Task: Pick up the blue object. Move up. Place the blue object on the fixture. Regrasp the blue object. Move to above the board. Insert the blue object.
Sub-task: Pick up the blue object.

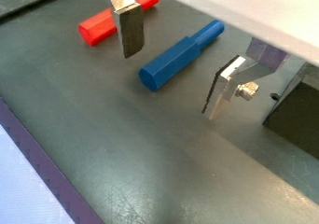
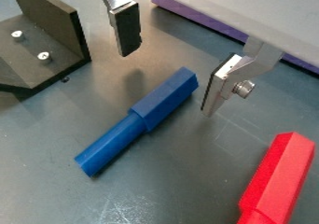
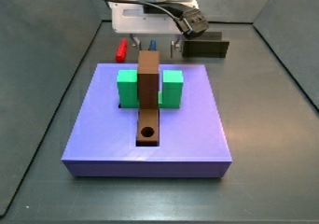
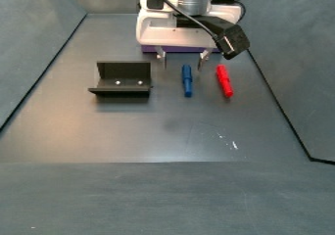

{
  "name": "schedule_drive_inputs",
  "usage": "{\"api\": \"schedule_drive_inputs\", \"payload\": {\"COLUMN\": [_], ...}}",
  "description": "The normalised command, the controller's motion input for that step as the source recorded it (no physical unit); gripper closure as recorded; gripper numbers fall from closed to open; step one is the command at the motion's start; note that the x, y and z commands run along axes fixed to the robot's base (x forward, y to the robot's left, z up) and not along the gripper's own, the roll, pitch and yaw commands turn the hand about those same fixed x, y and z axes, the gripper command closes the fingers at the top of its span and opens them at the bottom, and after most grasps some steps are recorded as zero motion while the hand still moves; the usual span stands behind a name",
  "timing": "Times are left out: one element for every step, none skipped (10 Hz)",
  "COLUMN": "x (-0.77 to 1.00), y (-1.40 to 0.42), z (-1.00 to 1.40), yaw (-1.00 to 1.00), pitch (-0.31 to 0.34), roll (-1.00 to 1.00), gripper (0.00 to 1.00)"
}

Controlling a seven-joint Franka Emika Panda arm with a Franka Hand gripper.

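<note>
1. My end effector hangs with its jaws spread wide, empty, over the blue peg.
2. The peg lies flat on the floor, between the fixture and red peg, free floor on both sides.

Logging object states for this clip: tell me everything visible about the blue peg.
The blue peg is a matte, plastic-looking rod in two parts, a thicker faceted half and a slimmer rounder half. It lies flat on the dark floor, beside the red peg without touching it. The open tool hovers over its thick end, fingers apart on each side, not gripping.
</note>
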Motion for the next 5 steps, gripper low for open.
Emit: {"api": "schedule_drive_inputs", "payload": {"x": [0.06, 0.06, 0.00, -0.01, 0.00], "y": [0.00, 0.00, 0.00, 0.00, 0.00], "z": [-0.11, 0.00, -0.02, -0.09, -0.05], "yaw": [0.00, 0.00, 0.00, 0.00, 0.00], "pitch": [0.000, 0.000, -0.027, -0.051, -0.007], "roll": [0.12, 0.07, 0.00, 0.00, 0.00], "gripper": [0.00, 0.00, 0.00, 0.00, 0.00]}}
